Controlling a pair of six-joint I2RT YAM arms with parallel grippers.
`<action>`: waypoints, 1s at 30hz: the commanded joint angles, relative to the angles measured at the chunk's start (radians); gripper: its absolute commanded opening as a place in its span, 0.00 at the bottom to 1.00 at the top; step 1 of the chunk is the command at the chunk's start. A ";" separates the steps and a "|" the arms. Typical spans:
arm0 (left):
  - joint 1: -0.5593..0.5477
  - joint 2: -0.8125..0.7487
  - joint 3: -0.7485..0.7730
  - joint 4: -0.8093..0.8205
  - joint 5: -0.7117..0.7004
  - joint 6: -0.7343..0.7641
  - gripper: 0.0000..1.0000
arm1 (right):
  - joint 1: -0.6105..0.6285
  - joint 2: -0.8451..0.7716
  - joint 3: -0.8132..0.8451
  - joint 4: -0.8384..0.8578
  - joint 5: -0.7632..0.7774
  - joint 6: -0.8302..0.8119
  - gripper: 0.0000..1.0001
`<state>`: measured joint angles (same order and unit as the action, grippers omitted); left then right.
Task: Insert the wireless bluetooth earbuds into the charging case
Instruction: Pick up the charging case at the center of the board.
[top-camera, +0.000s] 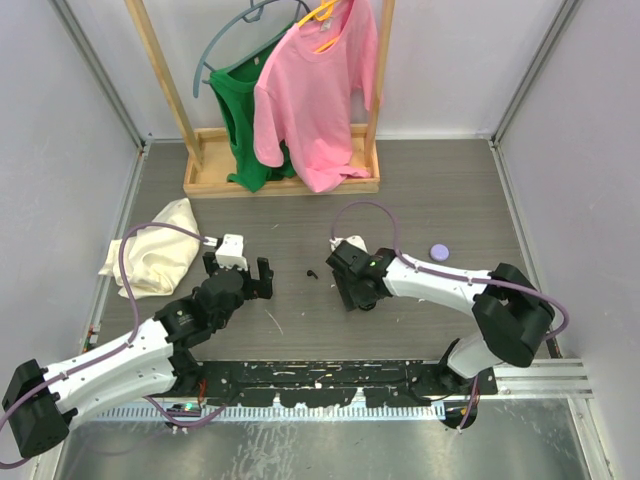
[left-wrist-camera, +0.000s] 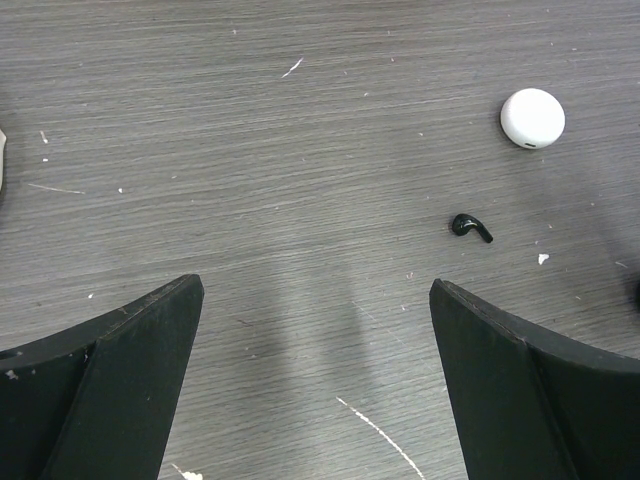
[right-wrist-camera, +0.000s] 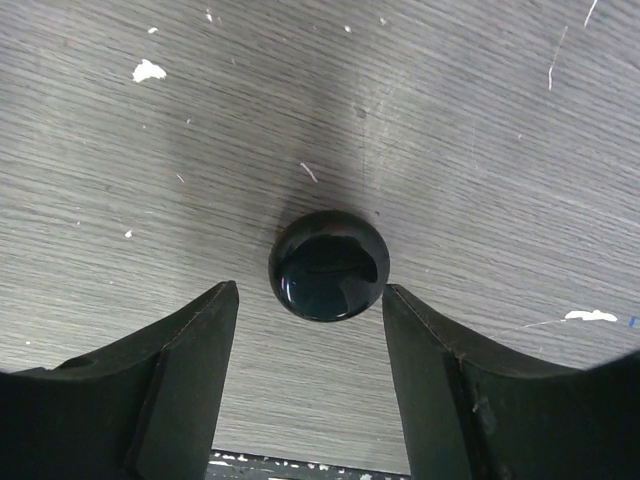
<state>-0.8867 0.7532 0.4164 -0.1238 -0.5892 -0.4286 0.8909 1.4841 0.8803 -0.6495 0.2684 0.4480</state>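
Observation:
A black earbud (top-camera: 312, 274) lies on the grey table between the two grippers; in the left wrist view it (left-wrist-camera: 470, 227) lies ahead and to the right of the fingers. A white round case (left-wrist-camera: 532, 117) lies closed beyond it. A glossy black round case (right-wrist-camera: 328, 265) lies closed on the table just at the tips of my right gripper (right-wrist-camera: 310, 292), which is open with a finger on each side of it. My left gripper (left-wrist-camera: 315, 290) is open and empty above bare table. From above, the left gripper (top-camera: 238, 270) points toward the back and the right gripper (top-camera: 355, 295) points mostly down. A lilac case (top-camera: 439, 251) lies to the right.
A cream cloth (top-camera: 155, 258) lies at the left. A wooden rack (top-camera: 280, 180) with a green and a pink shirt stands at the back. White paint flecks dot the table. Walls enclose both sides.

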 joint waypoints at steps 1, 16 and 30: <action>0.007 -0.011 0.016 0.043 -0.009 0.000 0.98 | 0.005 0.019 0.055 -0.039 0.028 0.011 0.67; 0.006 -0.021 0.014 0.042 0.012 0.002 0.98 | -0.061 0.049 0.025 0.043 -0.122 -0.122 0.74; 0.006 -0.012 0.018 0.048 0.030 0.005 0.98 | -0.121 0.087 -0.006 0.082 -0.221 -0.175 0.66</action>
<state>-0.8867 0.7475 0.4164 -0.1238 -0.5594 -0.4286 0.7795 1.5600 0.8791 -0.5957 0.0898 0.2981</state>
